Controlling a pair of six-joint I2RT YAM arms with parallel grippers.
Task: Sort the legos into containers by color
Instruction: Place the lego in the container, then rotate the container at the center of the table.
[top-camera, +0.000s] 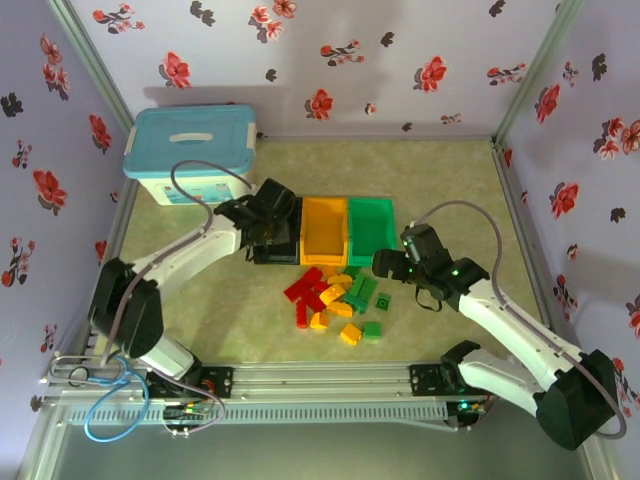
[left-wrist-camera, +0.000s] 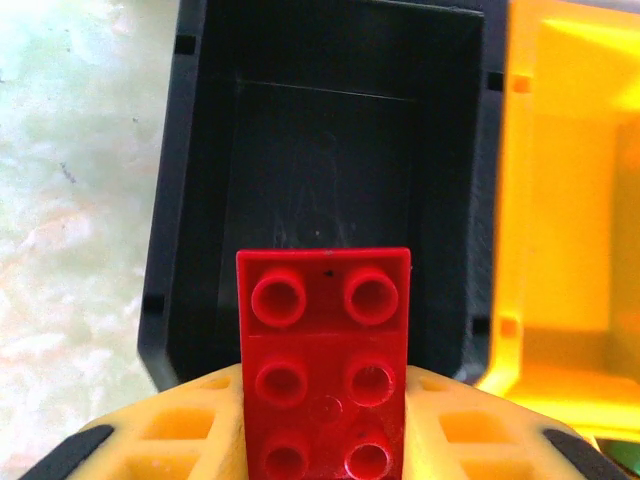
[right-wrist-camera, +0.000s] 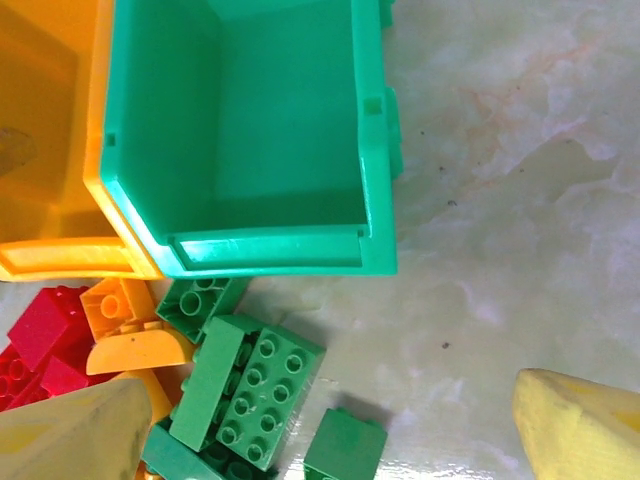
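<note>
pale-green marbled desk (top-camera: 450, 190) | open rectangular plastic bins in a row, frame centre: black bin (left-wrist-camera: 330, 150), orange bin (top-camera: 323, 232), green bin (right-wrist-camera: 250, 120) | pile of red, yellow, green studded bricks (top-camera: 335, 298) just below them | left tool (left-wrist-camera: 323, 430) clenched on red studded brick (left-wrist-camera: 323, 340) over black bin | right tool (right-wrist-camera: 330, 440) released above green bricks (right-wrist-camera: 262, 395)

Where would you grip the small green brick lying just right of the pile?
Probably from straight above, pinching the small green brick across its flat side walls: it is blocky, with bare table on its right, though the big green brick crowds its left.
</note>
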